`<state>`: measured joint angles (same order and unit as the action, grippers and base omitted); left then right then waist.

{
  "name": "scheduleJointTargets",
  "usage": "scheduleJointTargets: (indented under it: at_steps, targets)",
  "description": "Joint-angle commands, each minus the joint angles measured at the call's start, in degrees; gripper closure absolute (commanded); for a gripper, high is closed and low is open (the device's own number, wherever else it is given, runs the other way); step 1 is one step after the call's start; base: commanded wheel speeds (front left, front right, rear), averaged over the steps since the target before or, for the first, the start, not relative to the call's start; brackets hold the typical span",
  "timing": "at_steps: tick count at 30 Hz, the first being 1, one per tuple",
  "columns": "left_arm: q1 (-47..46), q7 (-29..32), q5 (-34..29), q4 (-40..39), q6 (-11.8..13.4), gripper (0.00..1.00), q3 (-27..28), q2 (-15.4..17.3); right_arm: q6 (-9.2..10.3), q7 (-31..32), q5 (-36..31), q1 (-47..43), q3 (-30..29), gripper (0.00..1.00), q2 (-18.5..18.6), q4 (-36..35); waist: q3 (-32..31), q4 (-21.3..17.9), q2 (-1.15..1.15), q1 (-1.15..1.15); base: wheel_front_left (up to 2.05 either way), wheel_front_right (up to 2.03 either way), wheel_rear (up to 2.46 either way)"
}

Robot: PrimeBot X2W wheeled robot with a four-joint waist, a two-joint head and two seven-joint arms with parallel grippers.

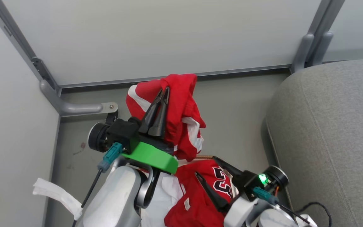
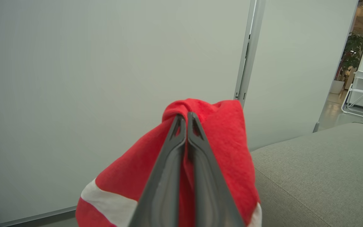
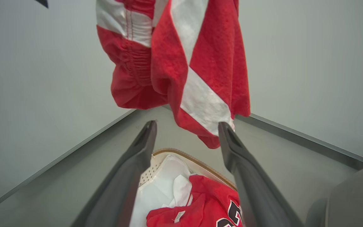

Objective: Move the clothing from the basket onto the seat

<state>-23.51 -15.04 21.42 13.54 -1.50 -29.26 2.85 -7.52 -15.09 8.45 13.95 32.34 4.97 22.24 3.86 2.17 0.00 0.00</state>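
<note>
Wall panels (image 1: 156, 37); left fingers (image 1: 156, 115) pinch striped garment (image 1: 183, 104) — basket (image 3: 148, 176) mostly hidden

floor (image 1: 238, 119): grey | on it: basket (image 3: 148, 176) | seat (image 1: 326, 142) beside basket, to the right

A: Above the basket (image 3: 200, 164): red garment (image 1: 181, 104), broad white stripe.
B: Inside: red jersey (image 1: 186, 186), black-and-white 23; white lining (image 3: 162, 189), brown woven rim. Beside it: plain grey woven seat (image 1: 332, 132).
</note>
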Motion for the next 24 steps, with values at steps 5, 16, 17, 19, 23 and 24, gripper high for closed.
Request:
scheduleJointTargets:
  at_steps: [5, 16, 17, 19, 23, 24]
  targets:
    - [-1.68, -0.21, 1.46, -0.03, 0.1, 1.0, -2.32, 0.1, 0.06, -0.12, -0.15, 6.07, 2.97, 0.0, -1.05, 5.5, 1.06, 2.71, 0.0, 0.0, 0.0, 0.0, 0.0]
    - [-4.16, -0.21, 3.47, -0.24, 0.58, 1.0, -7.31, 0.1, 0.06, -0.11, 0.55, 11.9, 2.86, 0.0, -1.95, 10.99, 2.0, 6.37, 0.0, 0.0, 0.0, 0.0, 0.0]
    - [-4.26, -0.21, 3.64, -0.23, 0.69, 1.0, -7.51, 0.1, 0.06, -0.11, 0.9, 12.08, 2.92, 0.07, -1.89, 10.99, 2.02, 6.51, 0.0, 0.0, 0.0, 0.0, 0.0]
    - [-4.48, -0.21, 3.93, -0.13, 0.97, 1.0, -7.93, 0.11, 0.06, -0.11, 2.31, 12.34, 2.49, 0.69, -1.88, 10.29, 2.11, 6.72, 0.0, 0.0, 0.0, 0.0, 0.0]
    - [-4.64, -0.21, 4.36, 0.0, 1.23, 1.0, -8.6, 0.1, 0.06, -0.11, 3.17, 12.21, 2.08, 1.0, -1.91, 10.22, 2.33, 6.81, 0.0, 0.0, 0.0, 0.0, 0.0]
    - [-4.7, -0.21, 4.52, 0.08, 1.31, 1.0, -8.67, 0.1, 0.06, -0.11, 3.46, 12.13, 2.04, 1.0, -1.91, 10.28, 2.37, 6.75, 0.0, 0.0, 0.0, 0.0, 0.0]
